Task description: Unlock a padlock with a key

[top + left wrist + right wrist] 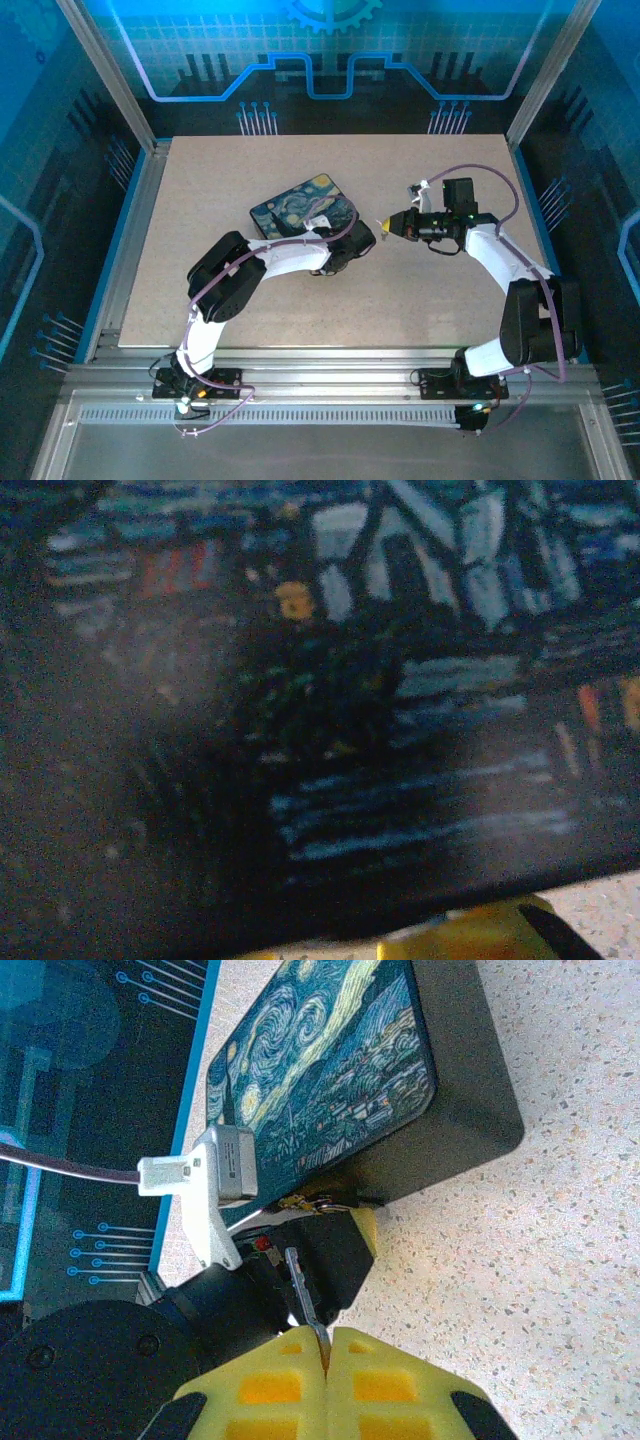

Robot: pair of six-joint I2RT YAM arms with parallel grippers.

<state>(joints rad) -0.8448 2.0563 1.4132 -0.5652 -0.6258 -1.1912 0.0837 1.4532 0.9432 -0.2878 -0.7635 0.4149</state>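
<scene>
Jutting thin dark jagged key

Blurred painted box lid close-up; yellow end effector pad at bottom edge.

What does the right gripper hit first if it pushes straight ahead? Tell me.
Probably the left gripper, which sits right ahead of the key pinched in the right gripper, beside the padlock at the box edge; depth is hard to judge.

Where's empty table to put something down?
Bare table along the far edge behind the box, along the left edge, and near, between left arm and right arm. Crowded by the box, where left gripper faces right gripper with the key.
</scene>
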